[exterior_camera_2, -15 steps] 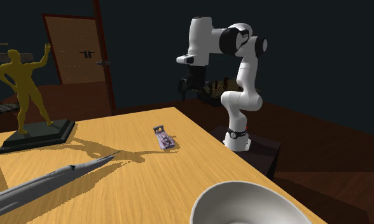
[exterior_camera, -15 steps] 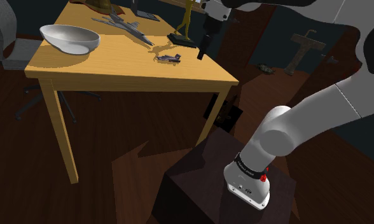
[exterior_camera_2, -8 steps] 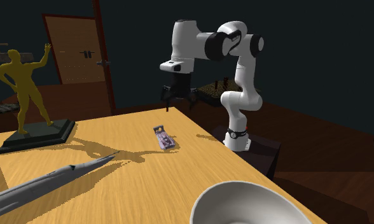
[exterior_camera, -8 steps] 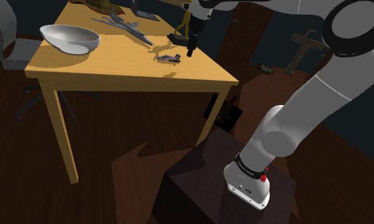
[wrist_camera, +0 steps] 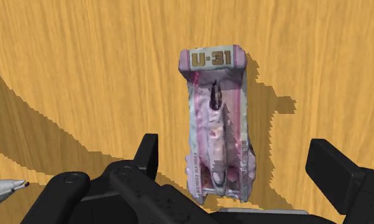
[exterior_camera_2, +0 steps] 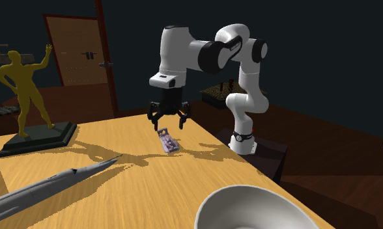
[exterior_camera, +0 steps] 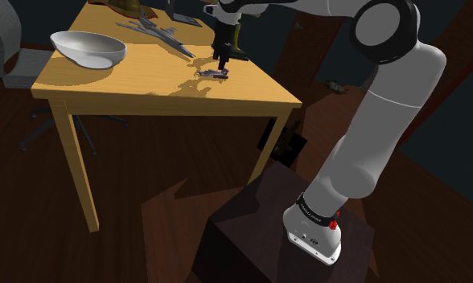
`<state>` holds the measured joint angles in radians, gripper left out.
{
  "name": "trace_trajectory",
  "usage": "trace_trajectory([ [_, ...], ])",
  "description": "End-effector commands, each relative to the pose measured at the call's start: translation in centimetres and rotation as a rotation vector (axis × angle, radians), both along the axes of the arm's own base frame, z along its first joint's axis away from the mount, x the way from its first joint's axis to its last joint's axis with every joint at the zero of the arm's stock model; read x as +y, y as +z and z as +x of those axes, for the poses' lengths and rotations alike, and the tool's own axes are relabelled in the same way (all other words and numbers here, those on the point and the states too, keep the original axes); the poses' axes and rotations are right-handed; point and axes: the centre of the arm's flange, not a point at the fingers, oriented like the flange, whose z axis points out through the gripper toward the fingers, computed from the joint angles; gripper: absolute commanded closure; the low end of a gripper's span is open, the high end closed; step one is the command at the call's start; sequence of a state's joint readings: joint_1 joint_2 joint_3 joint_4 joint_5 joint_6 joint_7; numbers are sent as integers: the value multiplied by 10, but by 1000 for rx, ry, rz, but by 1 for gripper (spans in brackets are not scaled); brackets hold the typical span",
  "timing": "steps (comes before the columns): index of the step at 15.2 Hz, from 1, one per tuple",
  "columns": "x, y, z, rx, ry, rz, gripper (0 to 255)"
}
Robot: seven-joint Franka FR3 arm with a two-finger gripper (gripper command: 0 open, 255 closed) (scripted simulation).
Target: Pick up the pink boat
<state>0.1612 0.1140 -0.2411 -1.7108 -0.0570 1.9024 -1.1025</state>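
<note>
Surroundings dim — only the bench point(exterior_camera: 130, 80) top is bright. The arm point(exterior_camera: 380, 137) and statue point(exterior_camera_2: 27, 91) cast dark, hard shadows across it, edges stair-stepped in the wrist view.

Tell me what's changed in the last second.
The hand swung toward the second exterior view's left and came lower. It now hangs open just above the boat, which lies between the fingers untouched. Nothing was taken hold of. The boat, statue, jet and bowl stayed put.
</note>
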Motion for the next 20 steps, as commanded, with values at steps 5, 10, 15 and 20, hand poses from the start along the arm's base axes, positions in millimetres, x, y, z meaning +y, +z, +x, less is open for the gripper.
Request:
trace_trajectory([
  [5, 1, -28, 7, 1, 24, -4, 0],
  [10, 1, -41, 7, 1, 24, -4, 255],
  [15, 1, -41, 7, 1, 24, -4, 255],
  [20, 1, -36, 7, 1, 24, -4, 255],
])
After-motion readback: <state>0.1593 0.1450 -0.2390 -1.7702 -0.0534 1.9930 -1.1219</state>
